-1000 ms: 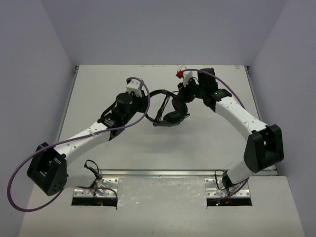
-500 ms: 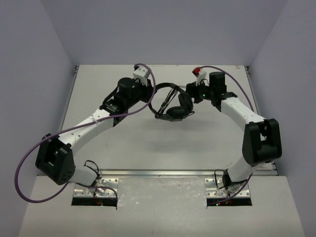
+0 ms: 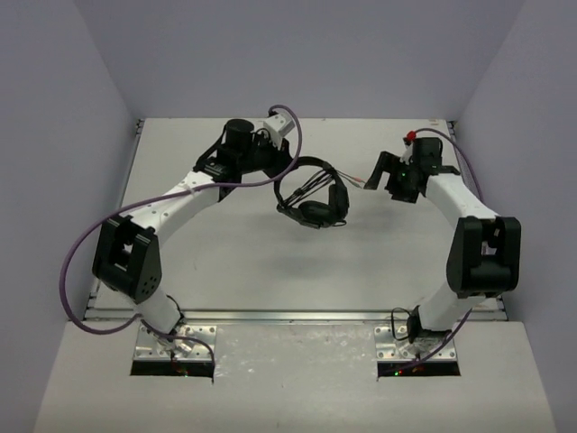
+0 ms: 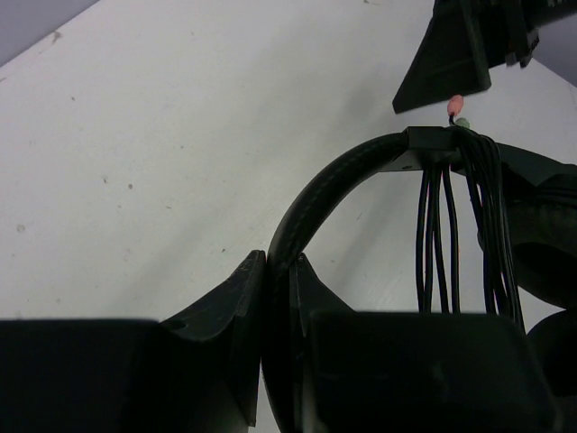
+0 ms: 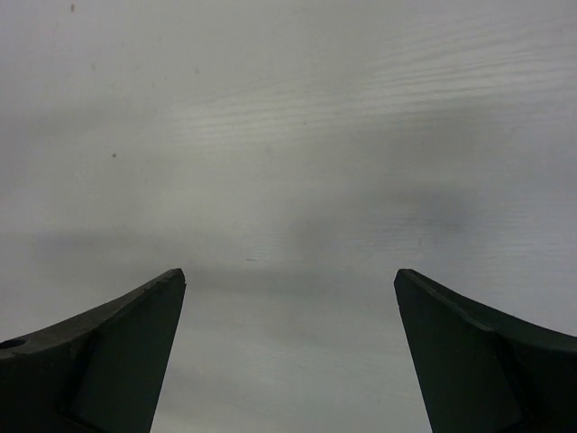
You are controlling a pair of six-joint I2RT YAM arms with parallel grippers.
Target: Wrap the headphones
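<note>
Toward the far half of the table (image 3: 225, 262), between the two arms, the headphones (image 3: 315, 212) are held by the left gripper (image 4: 278, 271), which is clamped on the headband (image 4: 334, 185) near the middle of its arc. That grip makes sense to me: pinching the band leaves the earcups (image 3: 339, 200) hanging low and out of the way, and it gives a fixed bar to wind on. From overhead I can't say whether the cups touch the table. The cable (image 4: 464, 225) lies in several loops draped over the far end of the band, strands dropping side by side, and two small plug tips (image 4: 455, 106), one pink and one green, stick up just above the bundle. The right gripper (image 5: 288, 275) stands near that end, fingers wide apart with nothing between them; its own camera shows only bare table. My guess is the winding is mostly done and the loose tail with the plugs is what needs tucking. The risk I'd see is the loops sliding off the band, since nothing seems to pin them but their own weight
</note>
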